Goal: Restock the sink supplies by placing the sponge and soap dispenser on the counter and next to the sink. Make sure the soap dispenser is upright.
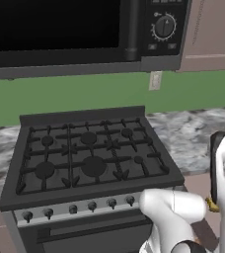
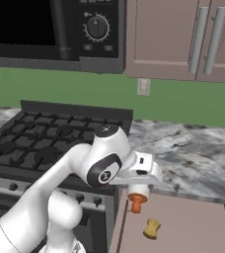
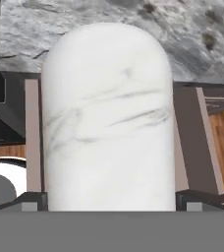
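1. The tool [image 3: 111,204] is closed on the soap dispenser. In the hand view its two dark fingertips [image 3: 35,202] sit either side of the soap dispenser [image 3: 109,118], whose pale, grey-veined body fills the gap between them. The tips press on it.
2. In the right base view the tool [image 2: 137,186] points down in front of the cabinets, just below the front edge of the bench [image 2: 193,153]. The soap dispenser [image 2: 136,200] hangs under it with the orange pump at the low end, so it is not upright and not on the bench.
3. The sponge [image 2: 152,228], a small yellow block, lies lower and a little to the right of the pump, apart from it, on a brown surface below the bench. I cannot tell whether that is a drawer or a door.
4. Left of the arm is the black gas stove [image 1: 85,158] with its row of knobs along the front.
5. The marbled bench [image 1: 188,133] runs to the right of the stove.
6. Behind is a green wall with a pale outlet [image 2: 143,86].
7. Above it hang a black microwave [image 1: 60,29] and brown cupboards [image 2: 183,39] with bar handles.
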